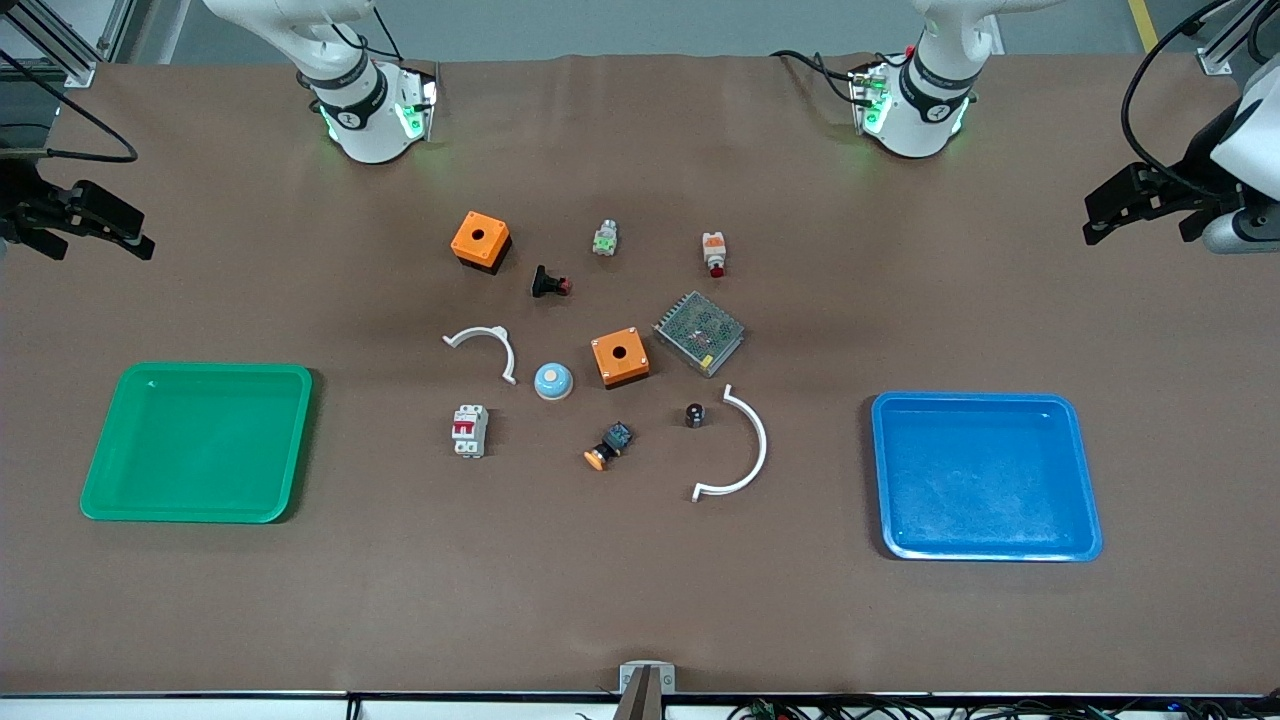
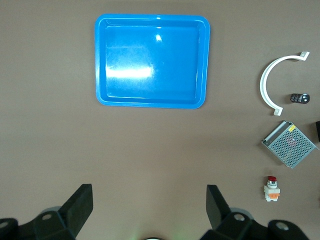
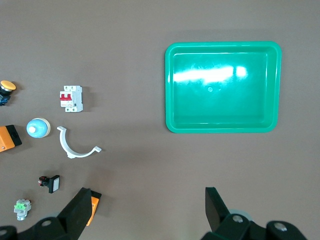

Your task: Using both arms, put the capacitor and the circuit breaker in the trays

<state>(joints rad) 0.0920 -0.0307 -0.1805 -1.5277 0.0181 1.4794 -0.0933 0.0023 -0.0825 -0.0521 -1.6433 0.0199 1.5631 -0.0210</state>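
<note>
Two white jointed arms (image 1: pixel 350 95) with black bands, green lights, black cables and black end effectors.

One brown worktop (image 1: pixel 640 600) carries everything. Two trays: one green tray (image 1: pixel 198 442), one blue tray (image 1: pixel 985 476). Two orange boxes (image 1: pixel 480 241) (image 1: pixel 619 357). Two white curved clips (image 1: pixel 484 346) (image 1: pixel 738 445). One circuit breaker (image 1: pixel 469 430). One capacitor (image 1: pixel 695 414). One metal mesh box (image 1: pixel 699 332). One pale blue dome (image 1: pixel 553 380). Four push buttons: black (image 1: pixel 549 283), silver and green (image 1: pixel 604 238), white and orange (image 1: pixel 713 253), orange-capped (image 1: pixel 608 446). Two robot hands (image 1: pixel 85 220) (image 1: pixel 1150 200).
</note>
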